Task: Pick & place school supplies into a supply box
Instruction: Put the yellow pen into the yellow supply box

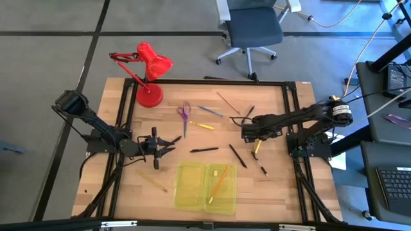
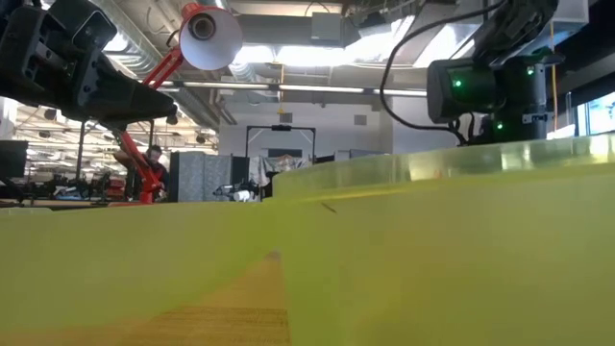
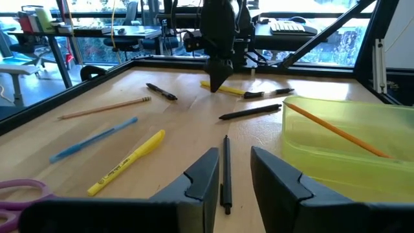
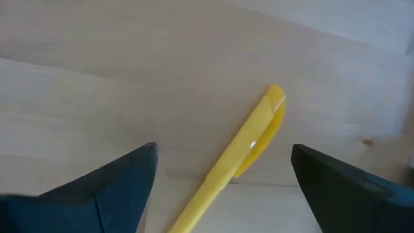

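Yellow-green plastic at the front edge of the surface (image 1: 122,192): supply box (image 1: 190,186), laid flat with both halves open upward, presumably so that pens can be dropped straight in. Holds one orange pencil (image 1: 219,181) already, slanted across the half nearer the right arm. Leaves the rest of the supplies scattered on the wood behind it, purple scissors (image 1: 185,114) among them, near the red lamp (image 1: 153,63). Left hand (image 1: 166,149) held level, well above the surface, lined up along a black pen (image 3: 226,171), fingers (image 3: 206,178) parted only narrowly. Not yet pinching it, as far as can be seen; too high and too far back to close on that thin barrel. Right hand (image 1: 249,135) hung over a yellow pen (image 4: 249,145) and spread wide, one finger on each side, gripping nothing. Probably spread that far to allow for the pen lying askew between the tips.
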